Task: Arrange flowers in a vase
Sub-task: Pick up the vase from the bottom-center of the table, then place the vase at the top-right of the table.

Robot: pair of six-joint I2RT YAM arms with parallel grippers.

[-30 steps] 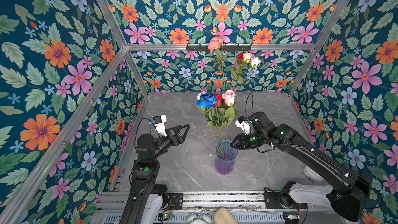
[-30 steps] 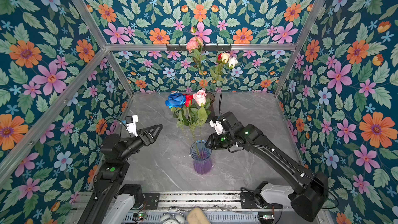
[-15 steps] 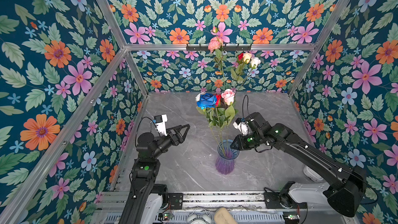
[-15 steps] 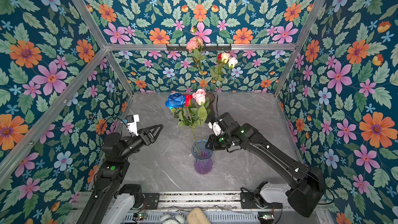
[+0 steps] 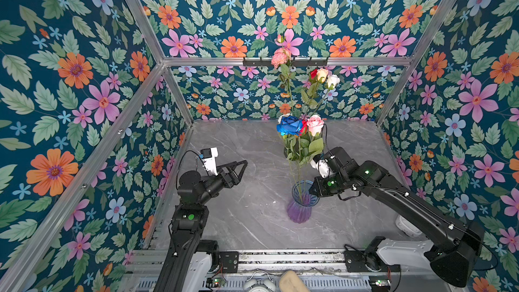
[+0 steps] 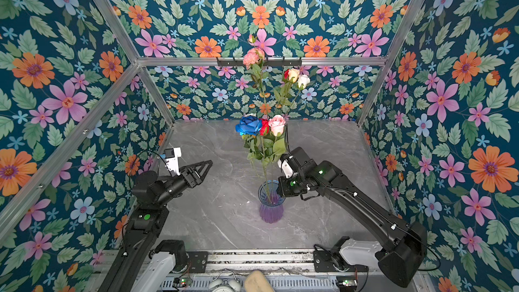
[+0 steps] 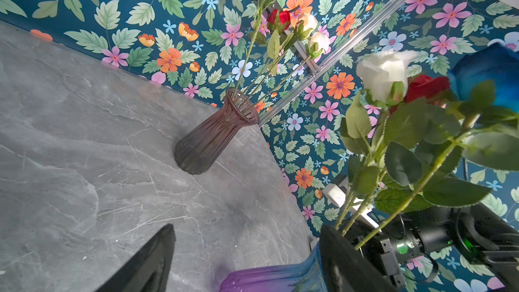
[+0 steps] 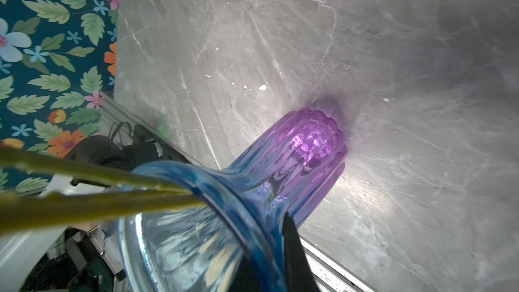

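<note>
Artificial roses (image 5: 292,127) stand in blue-purple glass vase (image 5: 299,211), near centre; right gripper (image 5: 311,189) pinched onto its fragile rim, left gripper (image 5: 243,163) wide, empty; stems light, springy, so grasp low.

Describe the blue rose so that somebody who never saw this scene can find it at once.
On the grey marble table, find the purple vase with a blue rim, near the middle. Its stems rise to a cluster of blooms. The blue rose sits there beside the red rose and the pink rose, the only blue one among them.
</note>
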